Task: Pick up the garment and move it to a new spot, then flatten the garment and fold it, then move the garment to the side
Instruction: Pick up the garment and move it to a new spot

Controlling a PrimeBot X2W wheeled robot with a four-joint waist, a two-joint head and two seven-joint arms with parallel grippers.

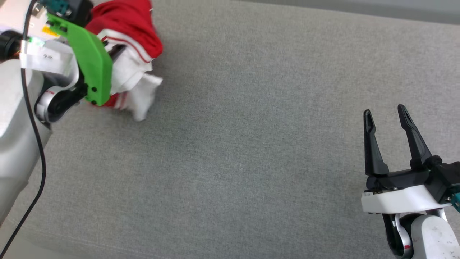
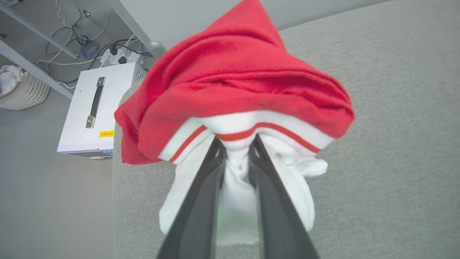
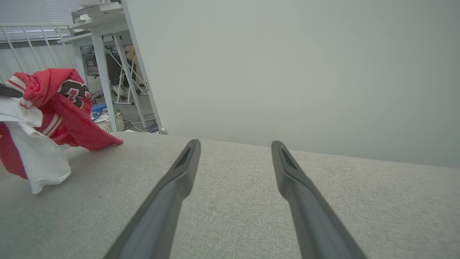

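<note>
The garment [image 1: 131, 43] is a bunched red shirt with white sleeves and red-striped trim, lifted at the far left of the grey surface, its lower folds hanging close to the cloth. In the left wrist view my left gripper [image 2: 237, 144] is shut on a white, red-striped fold of the garment [image 2: 233, 82], which drapes over the fingertips. In the head view those fingers show just past the arm's green bracket. My right gripper [image 1: 385, 114] stands open at the lower right, far from the shirt. From the right wrist the garment [image 3: 46, 118] hangs at far left, and the right gripper [image 3: 235, 144] holds nothing.
The grey fabric surface [image 1: 251, 144] stretches wide between the two arms. Beyond its left edge stand a white box with a handle [image 2: 95, 111], a woven basket [image 2: 21, 90], cables and table legs [image 3: 102, 72]. A pale wall rises behind the far edge.
</note>
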